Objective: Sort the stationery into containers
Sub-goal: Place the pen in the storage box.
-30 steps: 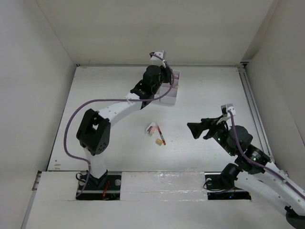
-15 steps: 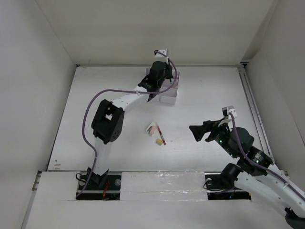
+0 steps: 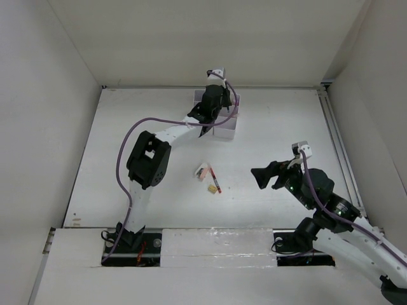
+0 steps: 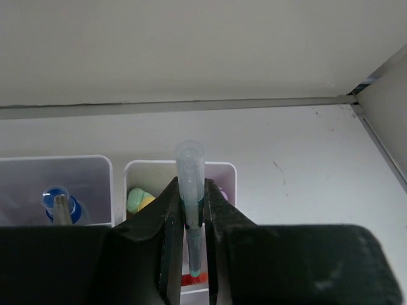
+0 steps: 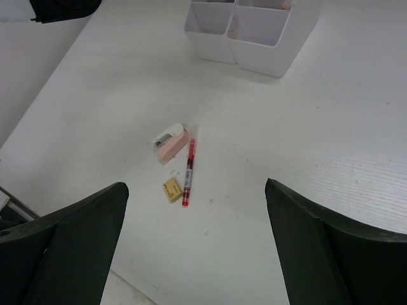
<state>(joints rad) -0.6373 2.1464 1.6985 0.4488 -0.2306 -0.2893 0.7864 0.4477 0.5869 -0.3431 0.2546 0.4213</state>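
My left gripper [image 3: 213,105] is shut on a pen with a clear cap [image 4: 190,170] and holds it upright over the white organizer tray [image 3: 227,131]. In the left wrist view the tray's rim [image 4: 159,163] frames a compartment with green and yellow highlighters [image 4: 138,200]. The compartment to its left holds a blue-capped marker [image 4: 56,198]. A red pen [image 5: 189,173], a pink eraser [image 5: 172,142] and a yellow eraser [image 5: 172,189] lie together on the table. My right gripper [image 3: 267,176] is open and empty, above the table to their right.
White walls close in the table on the left, far and right sides. A metal rail [image 3: 337,143] runs along the right edge. The left arm's purple cable [image 3: 137,127] loops over the table's left half.
My left gripper has moved farther over the tray with the pen, and its elbow has swung in toward the tray. The right arm has barely moved.
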